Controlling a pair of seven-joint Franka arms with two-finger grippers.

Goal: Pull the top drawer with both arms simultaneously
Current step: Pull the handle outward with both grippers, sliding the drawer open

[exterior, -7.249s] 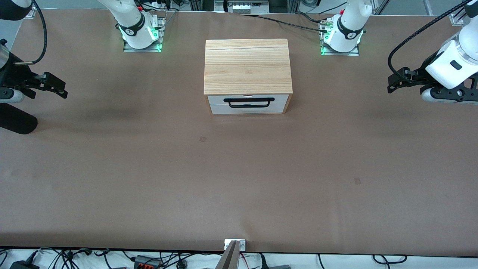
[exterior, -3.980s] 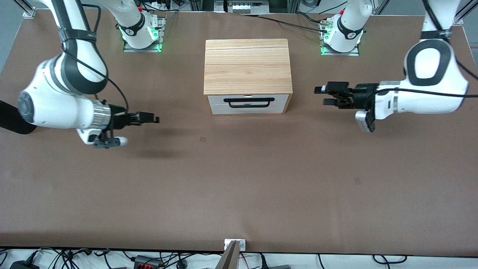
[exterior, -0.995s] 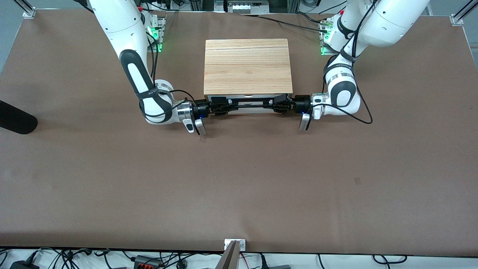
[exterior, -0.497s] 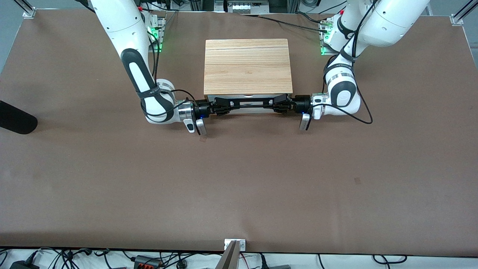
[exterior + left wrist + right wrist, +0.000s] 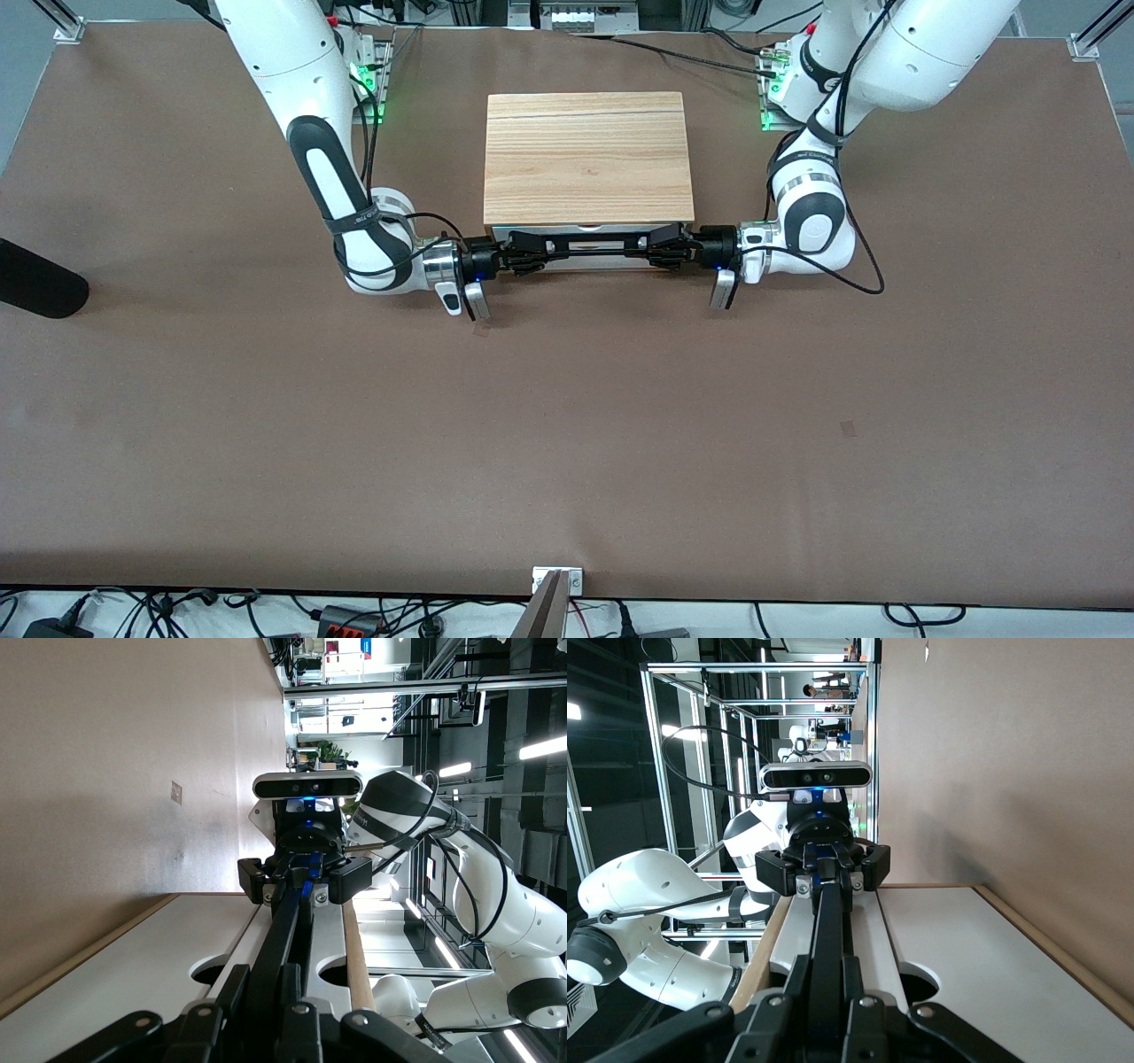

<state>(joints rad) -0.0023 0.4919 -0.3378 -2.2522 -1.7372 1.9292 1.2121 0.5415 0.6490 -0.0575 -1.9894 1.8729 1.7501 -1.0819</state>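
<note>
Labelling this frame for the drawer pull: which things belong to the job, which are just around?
Job:
- top drawer, not yet pulled out
- its black bar handle
- left gripper, shut on the handle's end
- right gripper, shut on the other end

Just around:
- wood cabinet box
- table

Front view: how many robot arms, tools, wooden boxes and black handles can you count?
Robot arms: 2, the left arm and the right arm
Tools: 2, the left tool and the right tool, both shut on the handle
Wooden boxes: 1, the cabinet
Black handles: 1, the handle
Total: 6
</note>
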